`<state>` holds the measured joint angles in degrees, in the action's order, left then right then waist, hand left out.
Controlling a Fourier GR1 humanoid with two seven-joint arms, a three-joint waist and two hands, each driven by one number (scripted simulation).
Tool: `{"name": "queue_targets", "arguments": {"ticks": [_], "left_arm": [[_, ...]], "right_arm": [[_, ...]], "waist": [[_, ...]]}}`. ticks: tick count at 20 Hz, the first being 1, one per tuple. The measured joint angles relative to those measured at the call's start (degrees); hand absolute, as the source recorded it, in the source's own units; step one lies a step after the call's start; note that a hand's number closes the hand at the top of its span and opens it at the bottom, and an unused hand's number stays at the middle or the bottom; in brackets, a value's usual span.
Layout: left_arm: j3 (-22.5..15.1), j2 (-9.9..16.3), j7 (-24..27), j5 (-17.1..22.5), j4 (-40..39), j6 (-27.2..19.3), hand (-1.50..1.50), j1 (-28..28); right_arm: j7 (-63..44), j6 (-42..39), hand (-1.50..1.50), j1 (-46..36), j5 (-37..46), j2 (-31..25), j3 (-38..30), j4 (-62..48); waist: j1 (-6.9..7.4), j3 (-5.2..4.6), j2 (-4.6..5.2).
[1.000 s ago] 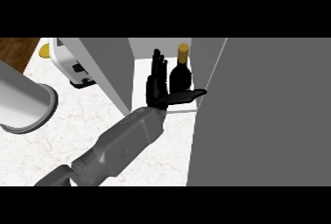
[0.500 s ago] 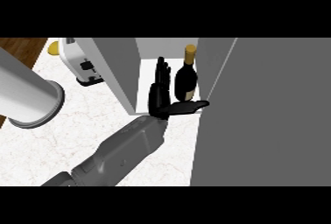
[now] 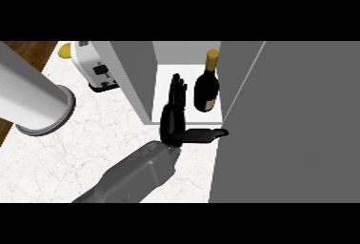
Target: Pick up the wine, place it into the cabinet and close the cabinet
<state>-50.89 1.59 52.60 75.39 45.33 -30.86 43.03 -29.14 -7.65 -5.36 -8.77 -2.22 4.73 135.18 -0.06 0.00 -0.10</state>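
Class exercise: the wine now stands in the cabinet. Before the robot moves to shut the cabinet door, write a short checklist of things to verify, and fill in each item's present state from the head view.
1. Wine bottle inside the cabinet: ok.
2. Bottle upright: ok, neck up on the cabinet's floor.
3. Left hand let go of the bottle: ok, fingers straight, a gap shows beside the bottle.
4. Hand clear of the opening: not ok, fingers reach into the cabinet.
5. Cabinet door open and ready to swing: ok, thumb near its edge.
6. Right hand out of the way: cannot tell, it is out of view.
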Motion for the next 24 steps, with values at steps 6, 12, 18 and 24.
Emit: {"name": "queue_targets", "arguments": {"ticks": [6, 12, 18, 24], "left_arm": [[-0.99, 4.89, -2.60, -6.26, 12.43, -1.29, -1.50, -6.50], [-1.63, 12.35, -6.48, -11.62, 25.17, -1.07, -1.50, -12.87], [-1.43, 21.41, -10.21, -14.78, 38.05, 1.18, -1.50, -18.78], [-0.32, 29.91, -11.30, -16.65, 48.43, 5.33, 1.50, -25.53]], "right_arm": [[-0.17, 0.03, -1.50, 0.81, -0.08, -0.24, -0.47, 0.91], [1.01, 0.12, -1.50, 1.63, 1.93, -0.13, 0.01, 1.15], [-0.05, -2.54, 1.50, 1.44, -0.49, -1.80, 0.88, 1.32], [2.11, -9.58, 1.50, 4.35, -3.32, -5.47, 1.65, 2.21]], "waist": [[0.27, 0.01, -0.09], [0.44, 0.01, -0.11], [0.53, 0.06, -0.08], [0.50, 0.05, -0.12]]}}
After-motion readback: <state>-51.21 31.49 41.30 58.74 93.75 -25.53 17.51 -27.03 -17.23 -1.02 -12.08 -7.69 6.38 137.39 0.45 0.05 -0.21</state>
